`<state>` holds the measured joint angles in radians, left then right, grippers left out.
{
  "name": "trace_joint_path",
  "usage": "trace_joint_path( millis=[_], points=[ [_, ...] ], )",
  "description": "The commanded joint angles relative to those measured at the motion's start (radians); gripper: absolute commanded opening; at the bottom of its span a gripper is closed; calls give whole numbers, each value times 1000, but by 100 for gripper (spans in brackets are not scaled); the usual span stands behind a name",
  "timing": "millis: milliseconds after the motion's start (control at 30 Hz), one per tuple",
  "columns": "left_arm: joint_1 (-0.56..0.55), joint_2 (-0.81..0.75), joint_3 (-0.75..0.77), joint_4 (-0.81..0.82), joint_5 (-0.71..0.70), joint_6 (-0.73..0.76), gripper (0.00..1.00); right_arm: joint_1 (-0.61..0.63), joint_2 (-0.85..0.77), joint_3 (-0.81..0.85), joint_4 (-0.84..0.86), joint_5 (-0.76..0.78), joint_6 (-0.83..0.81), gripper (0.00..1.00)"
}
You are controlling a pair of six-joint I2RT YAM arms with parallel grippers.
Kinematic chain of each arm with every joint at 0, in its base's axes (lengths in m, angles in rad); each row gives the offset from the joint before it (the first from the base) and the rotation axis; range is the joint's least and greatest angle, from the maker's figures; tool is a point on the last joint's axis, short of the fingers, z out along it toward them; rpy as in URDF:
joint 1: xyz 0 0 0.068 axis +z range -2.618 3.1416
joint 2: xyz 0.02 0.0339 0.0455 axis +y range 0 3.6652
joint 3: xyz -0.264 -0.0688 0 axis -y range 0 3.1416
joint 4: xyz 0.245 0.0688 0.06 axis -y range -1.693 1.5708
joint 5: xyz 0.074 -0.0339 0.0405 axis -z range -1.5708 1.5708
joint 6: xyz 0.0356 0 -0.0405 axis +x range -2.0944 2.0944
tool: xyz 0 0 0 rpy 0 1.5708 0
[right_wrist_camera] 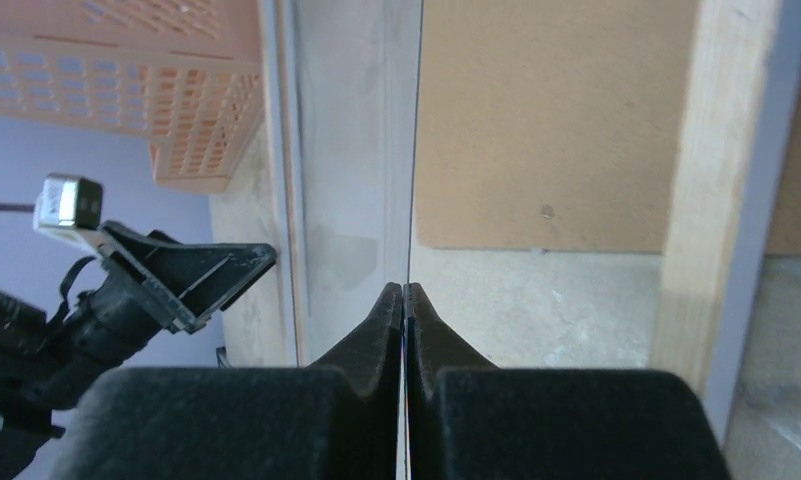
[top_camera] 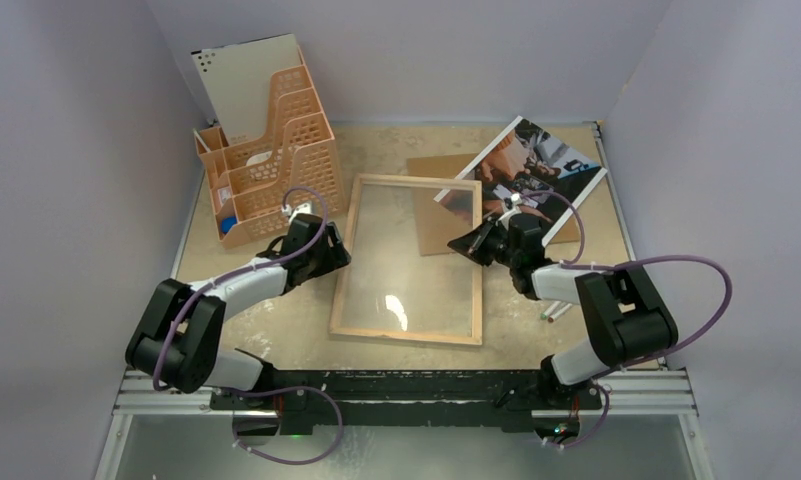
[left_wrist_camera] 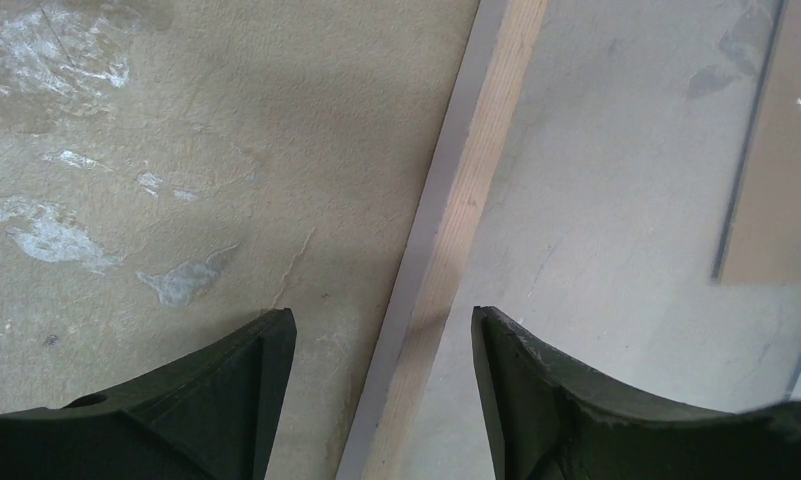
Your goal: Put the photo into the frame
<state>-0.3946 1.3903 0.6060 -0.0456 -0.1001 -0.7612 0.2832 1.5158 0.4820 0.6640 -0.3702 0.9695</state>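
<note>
The frame (top_camera: 408, 260) lies flat mid-table, its light wood back rim facing up around the clear pane. The photo (top_camera: 536, 165), a dark and orange-tan print, slants up at the back right, its lower corner under the frame's far right corner. My right gripper (top_camera: 473, 240) is shut on the clear pane's edge. In the right wrist view the pane's edge shows as a thin line (right_wrist_camera: 414, 150) running up from the closed gripper (right_wrist_camera: 404, 290). My left gripper (top_camera: 336, 255) is open, and its fingers straddle the frame's left rim (left_wrist_camera: 466, 200) without touching it.
A brown hardboard sheet (top_camera: 436, 215) lies partly under the frame and the photo. An orange mesh organiser (top_camera: 271, 165) holding a white sheet stands at the back left, close to the left arm. A small pen-like thing (top_camera: 553, 312) lies by the right arm. Walls close three sides.
</note>
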Motion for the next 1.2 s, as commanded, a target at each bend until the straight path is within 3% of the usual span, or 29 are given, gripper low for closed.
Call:
trace_joint_path(
  millis=[0,133,267,467,600,700,767,833,1000,1167],
  points=[
    [6,11,-6,30,4,22,67,2,-33,-13,146,-80,-67,0],
    [5,16,-5,31,11,22,61,2,-58,-16,136,-97,-69,0],
    [5,25,-7,69,29,20,47,1,-46,-9,137,-121,-68,0],
    [5,35,-6,76,57,23,33,2,-22,-19,198,-145,-43,31],
    [5,39,-5,79,66,24,25,2,-25,-29,226,-190,-43,38],
    [5,45,-6,85,77,23,21,3,-21,-25,219,-221,-58,29],
    [5,53,-5,87,84,23,18,4,-30,-21,201,-223,-64,11],
    [5,59,-5,88,86,23,17,3,-63,-24,188,-198,-56,0],
    [5,69,-8,97,95,23,14,4,-138,4,156,-210,-27,0],
    [5,90,-6,118,148,24,2,5,-158,47,172,-248,41,0]
  ],
)
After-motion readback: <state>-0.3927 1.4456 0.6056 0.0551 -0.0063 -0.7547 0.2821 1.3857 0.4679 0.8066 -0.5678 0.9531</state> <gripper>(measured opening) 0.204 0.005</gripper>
